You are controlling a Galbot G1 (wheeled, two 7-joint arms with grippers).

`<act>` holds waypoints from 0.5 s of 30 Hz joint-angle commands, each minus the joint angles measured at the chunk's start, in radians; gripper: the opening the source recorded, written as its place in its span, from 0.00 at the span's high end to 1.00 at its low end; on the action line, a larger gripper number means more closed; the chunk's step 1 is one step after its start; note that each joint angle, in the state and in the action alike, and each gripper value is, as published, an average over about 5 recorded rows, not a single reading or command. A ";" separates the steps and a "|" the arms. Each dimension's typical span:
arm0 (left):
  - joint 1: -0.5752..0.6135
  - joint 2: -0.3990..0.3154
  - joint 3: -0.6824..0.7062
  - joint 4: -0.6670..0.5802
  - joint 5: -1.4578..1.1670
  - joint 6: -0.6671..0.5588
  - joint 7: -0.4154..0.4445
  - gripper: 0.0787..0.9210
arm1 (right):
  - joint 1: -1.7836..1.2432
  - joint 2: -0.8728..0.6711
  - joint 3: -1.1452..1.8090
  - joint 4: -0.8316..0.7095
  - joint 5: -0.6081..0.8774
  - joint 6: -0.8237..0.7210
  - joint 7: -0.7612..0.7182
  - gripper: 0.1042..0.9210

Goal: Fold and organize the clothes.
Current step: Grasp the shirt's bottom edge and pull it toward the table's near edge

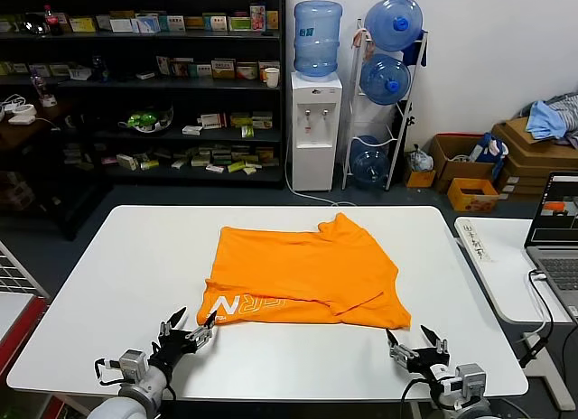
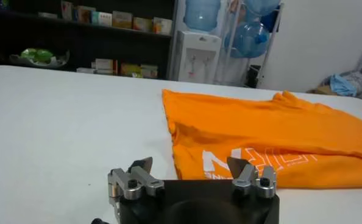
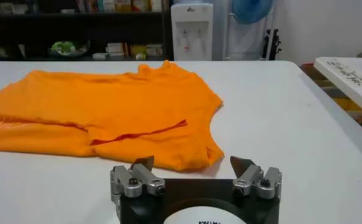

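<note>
Orange T-shirt (image 1: 302,276) lies partly folded on the white bench (image 1: 135,283), at the centre of the head view and a little toward the lower half of the frame. We see its white block lettering (image 1: 237,304) along the near edge, at the shirt's lower left corner, and a fold line crossing the cloth from the middle toward the lower right. One bunched bit of fabric rises at the shirt's upper right edge.

We find the left end effector (image 1: 188,333) at the lower left of the frame, just off the lettered corner, with its fingers spread wide and nothing between them. In the left wrist view the same end effector (image 2: 191,167) points at the lettering (image 2: 254,163), apart from the cloth.

We find the right end effector (image 1: 416,342) at the lower right of the frame, just beside the shirt's near right corner, fingers likewise spread and empty. In the right wrist view it (image 3: 193,164) sits close to the shirt's hem (image 3: 187,159), not gripping it.

Behind the bench we see a water dispenser (image 1: 316,121) and dark shelves (image 1: 135,85); a laptop (image 1: 553,229) stands at the right edge.
</note>
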 commanded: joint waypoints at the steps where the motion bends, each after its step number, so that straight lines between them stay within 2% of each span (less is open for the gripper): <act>1: -0.008 -0.002 -0.001 0.007 -0.010 0.008 0.004 0.12 | 0.073 0.008 -0.031 -0.020 0.001 -0.011 -0.001 0.12; 11: -0.008 -0.003 0.007 0.013 -0.005 0.022 -0.003 0.12 | 0.152 0.008 -0.069 -0.090 0.016 -0.029 0.014 0.13; 15: -0.005 -0.004 0.013 0.014 -0.004 0.029 -0.004 0.12 | 0.157 0.008 -0.072 -0.107 0.024 -0.043 0.019 0.21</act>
